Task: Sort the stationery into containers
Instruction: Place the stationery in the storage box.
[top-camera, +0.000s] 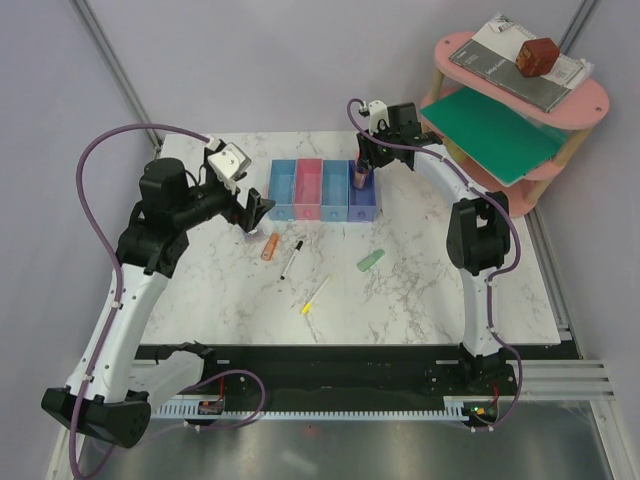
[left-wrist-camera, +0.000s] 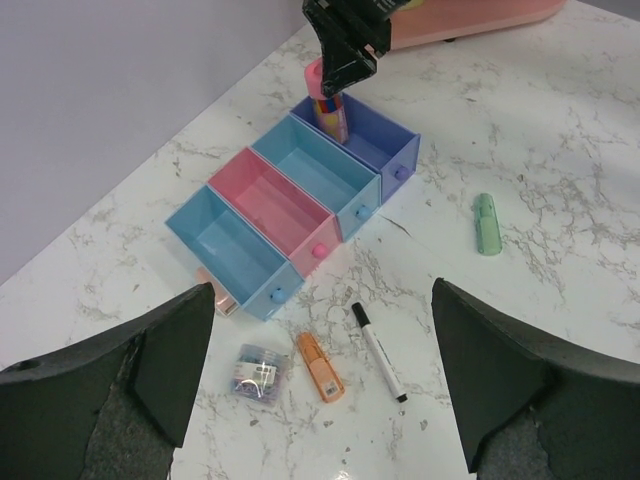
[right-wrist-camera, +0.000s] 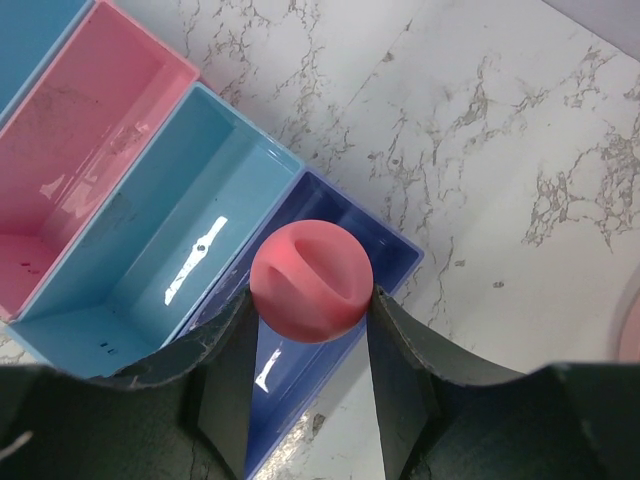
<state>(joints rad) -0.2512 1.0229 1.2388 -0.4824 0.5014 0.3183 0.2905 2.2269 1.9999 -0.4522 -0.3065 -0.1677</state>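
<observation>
The containers (top-camera: 323, 189) are a joined row of four bins: light blue (left-wrist-camera: 232, 248), pink (left-wrist-camera: 277, 205), light blue (left-wrist-camera: 322, 170) and periwinkle (left-wrist-camera: 372, 133). My right gripper (top-camera: 363, 168) is shut on a pink-capped tube (right-wrist-camera: 311, 281), holding it upright over the periwinkle bin (right-wrist-camera: 395, 252). My left gripper (left-wrist-camera: 322, 300) hangs open above the table near the row's left end. Below it lie a small grey sharpener (left-wrist-camera: 262, 371), an orange eraser (left-wrist-camera: 320, 367) and a black-white pen (left-wrist-camera: 378, 352). A pale green eraser (top-camera: 371, 261) and a yellow pencil (top-camera: 315, 296) lie nearer the front.
A pink round shelf (top-camera: 585, 105) with books, a green board and a brown block stands at the back right, close to the right arm. A small pinkish thing (left-wrist-camera: 215, 298) pokes out beside the leftmost bin. Grey walls close off the back and left.
</observation>
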